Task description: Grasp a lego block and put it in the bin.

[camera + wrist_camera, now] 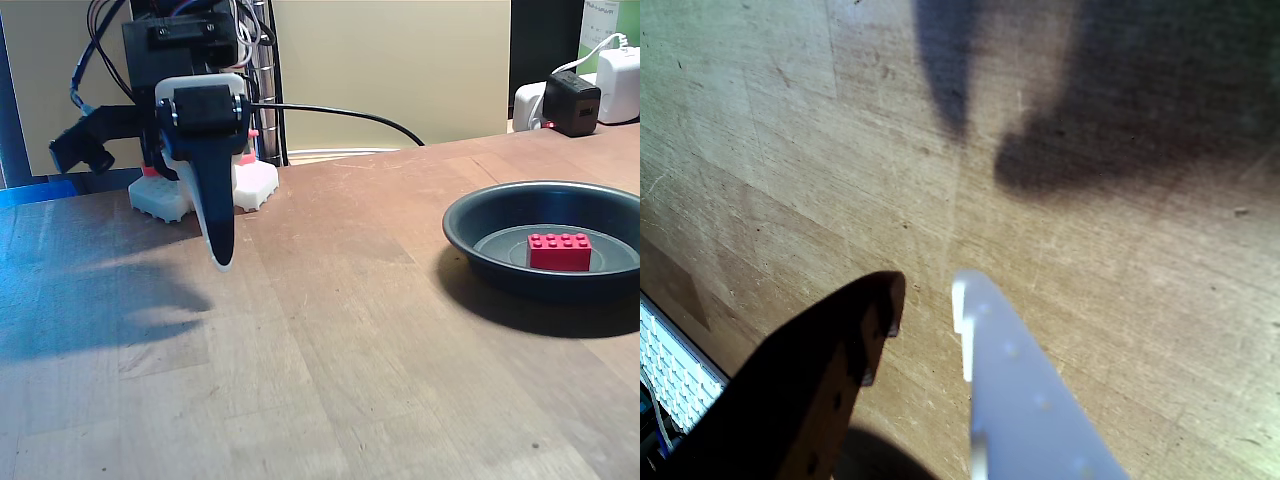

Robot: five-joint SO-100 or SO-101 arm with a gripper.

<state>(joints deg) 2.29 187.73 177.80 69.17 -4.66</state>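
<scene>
In the wrist view, the gripper (925, 300) points at bare, scratched brown wood of the table (1120, 300). Its dark finger sits on the left and its white finger on the right, with a narrow strip of table showing between the tips, so the fingers are slightly parted and hold nothing. Two dark shadows fall across the far part of the table. At the near left edge a white grid-like object (670, 370) pokes in; I cannot tell what it is.

In the fixed view, the gripper (222, 262) hangs tip-down over the left part of the table (330, 330), seen edge-on, in front of the arm's white base (200, 195). Nothing lies under it. Well apart, at the right, the red lego block (560, 251) lies flat inside the dark round bin (480, 235), studs up. Behind the bin, at the far right edge, stand a black charger (572, 103) and white chargers (620, 85). A black cable (340, 112) runs from the arm toward the far edge. No writing is readable.
</scene>
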